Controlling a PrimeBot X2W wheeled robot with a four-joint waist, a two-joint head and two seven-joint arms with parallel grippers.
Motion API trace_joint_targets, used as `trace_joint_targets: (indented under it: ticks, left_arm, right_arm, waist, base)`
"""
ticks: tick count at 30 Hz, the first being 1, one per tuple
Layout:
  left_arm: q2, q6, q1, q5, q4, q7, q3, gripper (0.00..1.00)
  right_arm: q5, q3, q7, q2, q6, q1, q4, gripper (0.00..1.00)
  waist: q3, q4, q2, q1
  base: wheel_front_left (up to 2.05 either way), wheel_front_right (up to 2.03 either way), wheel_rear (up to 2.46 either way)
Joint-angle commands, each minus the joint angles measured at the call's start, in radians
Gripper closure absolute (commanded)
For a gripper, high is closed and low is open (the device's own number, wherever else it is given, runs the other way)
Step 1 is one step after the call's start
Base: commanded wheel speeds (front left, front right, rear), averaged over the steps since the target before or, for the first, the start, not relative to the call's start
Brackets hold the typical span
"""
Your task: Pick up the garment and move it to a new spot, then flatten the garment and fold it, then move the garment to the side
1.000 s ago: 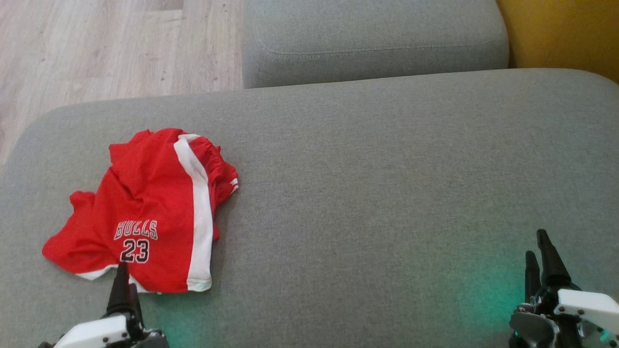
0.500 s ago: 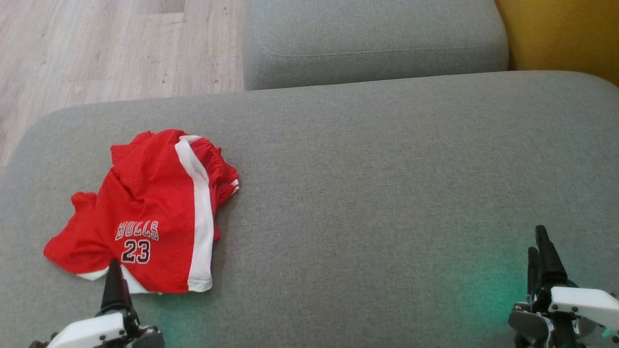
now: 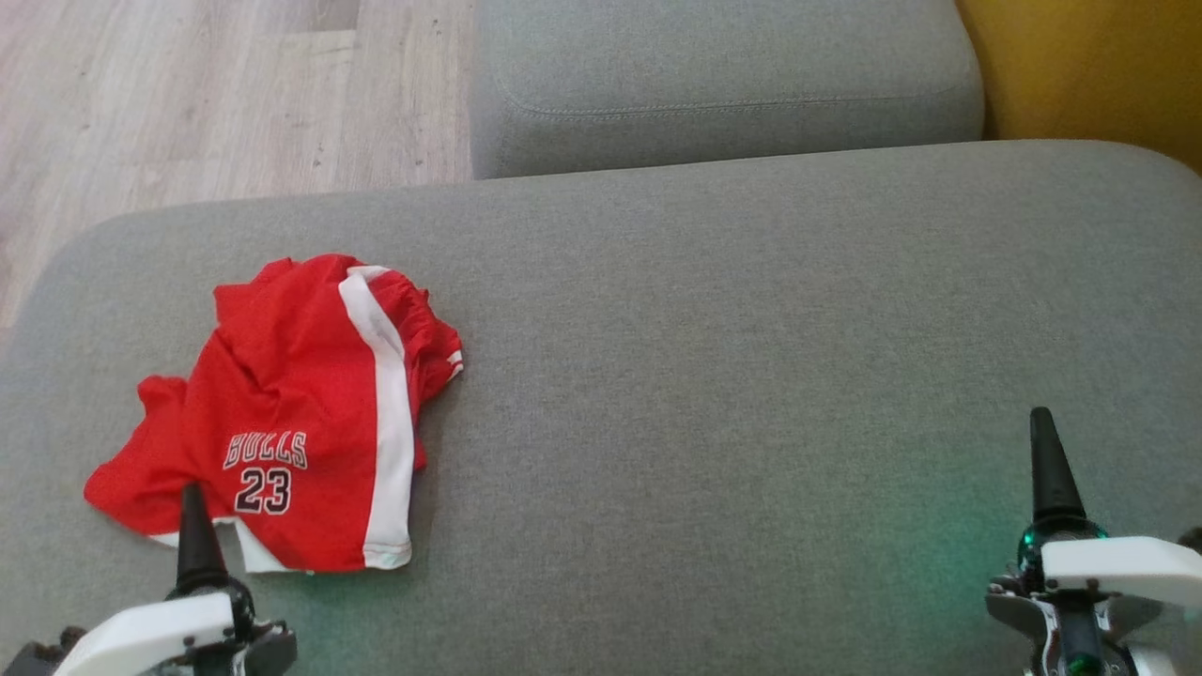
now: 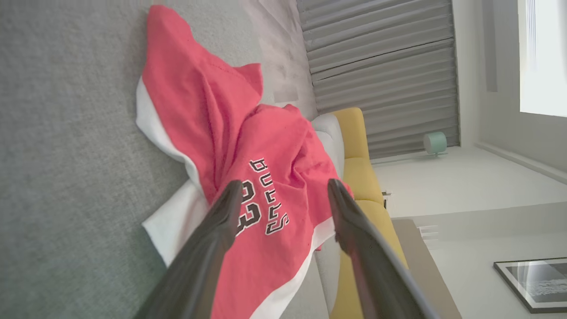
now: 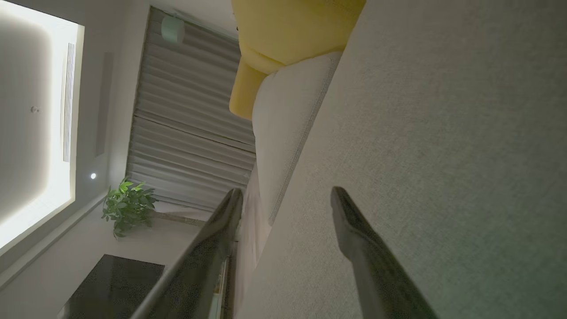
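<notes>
The garment (image 3: 300, 413) is a pair of red shorts with a white side stripe and "BULLS 23" printed on it. It lies crumpled on the left part of the grey cushion (image 3: 751, 329). My left gripper (image 3: 193, 502) is at the garment's near hem, turned on its side. In the left wrist view the left gripper (image 4: 285, 184) is open, with the garment (image 4: 221, 115) lying just beyond its fingers and nothing gripped. My right gripper (image 3: 1040, 422) hovers over bare cushion at the lower right. In the right wrist view the right gripper (image 5: 287, 191) is open and empty.
A second grey cushion (image 3: 723, 84) sits behind the big one. Wooden floor (image 3: 188, 94) shows at the upper left beyond the cushion's rounded edge. A yellow seat (image 3: 1089, 66) is at the upper right. Bare cushion stretches between the garment and my right gripper.
My left gripper has slid a little to the left along the garment's near hem. My right gripper has reached slightly forward and rolled, so one finger now shows. The garment lies as before.
</notes>
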Motion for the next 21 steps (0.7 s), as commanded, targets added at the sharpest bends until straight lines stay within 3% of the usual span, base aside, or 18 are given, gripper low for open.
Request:
trace_joint_targets:
  ticks: [1, 11, 21]
  left_arm:
    - [0.006, 0.005, -0.034, 0.025, -0.046, -0.010, 0.018, 0.00]
    - [0.007, 0.048, -0.029, 0.205, -0.145, -0.040, -0.026, 0.00]
    - [0.007, 0.065, -0.031, 0.496, -0.195, -0.076, -0.133, 0.00]
  right_arm:
    - [-0.034, 0.011, -0.013, -0.006, 0.000, -0.043, -0.044, 0.00]
    - [-0.243, 0.035, -0.043, -0.006, 0.000, -0.047, -0.110, 0.00]
    - [-0.503, 0.079, -0.078, -0.007, 0.000, -0.045, -0.159, 0.00]
  waist:
    - [0.000, -0.001, 0.0000, 0.0000]
    - [0.000, -0.006, 0.0000, 0.0000]
    - [0.002, -0.008, 0.0000, 0.0000]
  base:
    - [0.00, 0.00, 0.00]
    - [0.00, 0.00, 0.00]
    - [0.00, 0.00, 0.00]
